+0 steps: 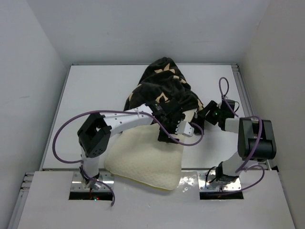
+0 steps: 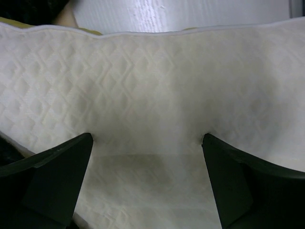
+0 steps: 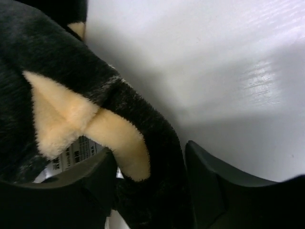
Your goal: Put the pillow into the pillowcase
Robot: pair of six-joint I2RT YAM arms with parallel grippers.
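Fingers of my left gripper (image 2: 147, 143) stand wide apart on the quilted cream rectangular pillow (image 1: 143, 164), its far end covered by the black velvety tan-flowered pillowcase (image 1: 159, 88). That cloth lies between the jaws of my right gripper (image 3: 150, 160); whether they clamp it, I cannot tell.

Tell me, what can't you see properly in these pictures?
- Top view: whether the far end of the pillow is inside the pillowcase; the left arm and bunched fabric cover it.
- Right wrist view: the print on the white label is too small, and partly behind the right fingers.
- Left wrist view: the pillow's side ends, cut off by the picture's edges.
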